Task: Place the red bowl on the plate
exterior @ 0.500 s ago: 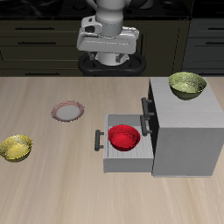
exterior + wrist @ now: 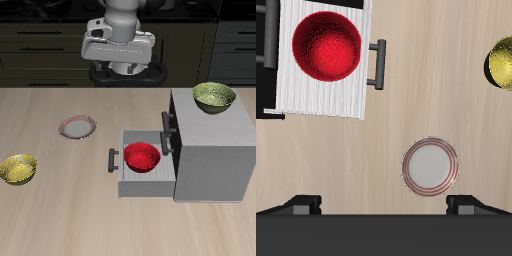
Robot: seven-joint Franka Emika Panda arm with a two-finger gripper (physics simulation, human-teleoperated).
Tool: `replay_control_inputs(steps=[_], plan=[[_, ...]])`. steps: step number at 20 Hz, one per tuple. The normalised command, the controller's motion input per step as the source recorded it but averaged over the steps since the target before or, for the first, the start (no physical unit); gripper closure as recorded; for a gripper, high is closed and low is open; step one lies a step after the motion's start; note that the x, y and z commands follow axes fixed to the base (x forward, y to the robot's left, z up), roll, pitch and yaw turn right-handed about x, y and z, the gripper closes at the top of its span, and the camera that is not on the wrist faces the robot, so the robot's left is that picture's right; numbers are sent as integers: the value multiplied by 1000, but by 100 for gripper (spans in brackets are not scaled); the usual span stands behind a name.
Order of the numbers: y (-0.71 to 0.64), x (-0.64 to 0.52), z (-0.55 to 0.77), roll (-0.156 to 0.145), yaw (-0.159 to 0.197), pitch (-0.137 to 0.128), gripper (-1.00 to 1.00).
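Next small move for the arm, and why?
Probably carry the hand forward and down over the red bowl. The bowl sits untouched in the cabinet's open drawer, the plate is bare, and the hand hangs high at the table's back, holding nothing.

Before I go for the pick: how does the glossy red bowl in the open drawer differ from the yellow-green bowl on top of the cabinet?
The glossy red bowl is plain bright red; the yellow-green bowl on the cabinet looks mottled and patterned. The red bowl sits low inside the pulled-out drawer, while the yellow-green one rests high on the grey cabinet's top. Both are round, upright, empty and look similar in size.
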Motion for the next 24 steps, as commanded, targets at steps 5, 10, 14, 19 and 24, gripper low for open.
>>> replay_control_inputs(steps=[5, 10, 14, 19, 24], plan=[[-141, 367, -117, -17, 19, 8, -100], [-134, 340, -132, -21, 14, 14, -100], [-71, 279, -65, 6, -7, 19, -100], [42, 339, -6, 20, 33, -10, -100], [68, 286, 91, 26, 44, -28, -100]])
